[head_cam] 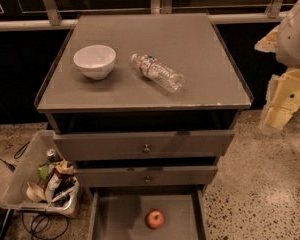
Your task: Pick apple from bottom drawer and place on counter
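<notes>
The small red apple [155, 218] with yellowish patches lies on the grey floor of the bottom drawer [120, 214], which is pulled out at the lower edge of the view. The counter [200, 84] is the wide grey top of the cabinet, with chips along its front right edge. My arm hangs at the right edge of the view, and my gripper [278, 115] is beside the cabinet's right side, above counter height. It is far to the right of the apple and well above it, and it holds nothing that I can see.
A white bowl [94, 61] stands on the counter's left part. A clear plastic water bottle [157, 73] lies on its side near the middle. Two upper drawers with round knobs [146, 148] stick out slightly. A grey bin of trash [40, 181] sits on the floor at the left, with cables.
</notes>
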### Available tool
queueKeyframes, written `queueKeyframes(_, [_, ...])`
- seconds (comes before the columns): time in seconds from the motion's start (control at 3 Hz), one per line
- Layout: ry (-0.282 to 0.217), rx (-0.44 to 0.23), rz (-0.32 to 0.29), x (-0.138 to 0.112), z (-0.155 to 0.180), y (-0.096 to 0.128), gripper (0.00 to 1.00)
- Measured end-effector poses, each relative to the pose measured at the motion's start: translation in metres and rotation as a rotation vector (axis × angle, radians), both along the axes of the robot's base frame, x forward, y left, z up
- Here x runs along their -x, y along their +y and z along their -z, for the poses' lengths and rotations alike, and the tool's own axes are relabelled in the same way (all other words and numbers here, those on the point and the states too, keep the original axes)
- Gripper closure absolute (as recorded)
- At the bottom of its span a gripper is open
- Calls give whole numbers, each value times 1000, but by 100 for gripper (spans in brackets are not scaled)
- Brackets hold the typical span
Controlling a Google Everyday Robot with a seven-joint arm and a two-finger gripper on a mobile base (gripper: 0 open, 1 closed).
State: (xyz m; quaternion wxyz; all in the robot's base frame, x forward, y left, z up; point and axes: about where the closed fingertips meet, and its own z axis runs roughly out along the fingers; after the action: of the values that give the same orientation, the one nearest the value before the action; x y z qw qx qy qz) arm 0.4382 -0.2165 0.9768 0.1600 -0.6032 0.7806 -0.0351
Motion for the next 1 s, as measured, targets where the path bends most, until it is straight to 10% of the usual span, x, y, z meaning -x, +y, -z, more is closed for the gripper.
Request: queueKeyframes(1.0, [-32,-128,-14,3,65,8,0])
